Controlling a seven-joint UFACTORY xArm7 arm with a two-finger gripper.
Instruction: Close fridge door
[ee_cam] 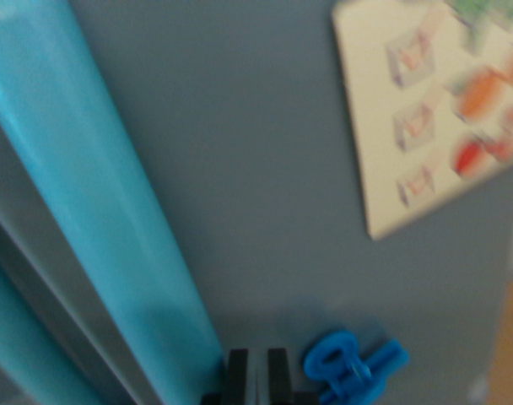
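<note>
Gripper (256,371) sits nearest, at 6 o'clock: two black flat fingers (237,371) poke up from the bottom edge, only their tips in frame, bases cut off. Narrow gap between them, nothing in it that I can see; tips look to be at the door surface, contact unclear from blur.

Just beside them toward 5 o'clock, a blue plastic clip (352,369) with a looped end, glossy, soft-edged in the blur. I can't tell whether it's stuck on the door or part of my rig.

Fridge door (265,194) fills most of the view: flat, matte grey-blue panel. Running from 11 o'clock down to 6, a thick turquoise handle (88,202), rounded bar, shiny with a highlight near the top; both ends run out of frame. A second turquoise strip (24,354) shows at 7–8 o'clock past a dark seam, mostly cut off.

At 1–2 o'clock, a cream card (434,110) lying flat on the door, tilted, with boxes and orange-red blobs; print unreadable. Brownish floor sliver (510,346) at 4 o'clock.
</note>
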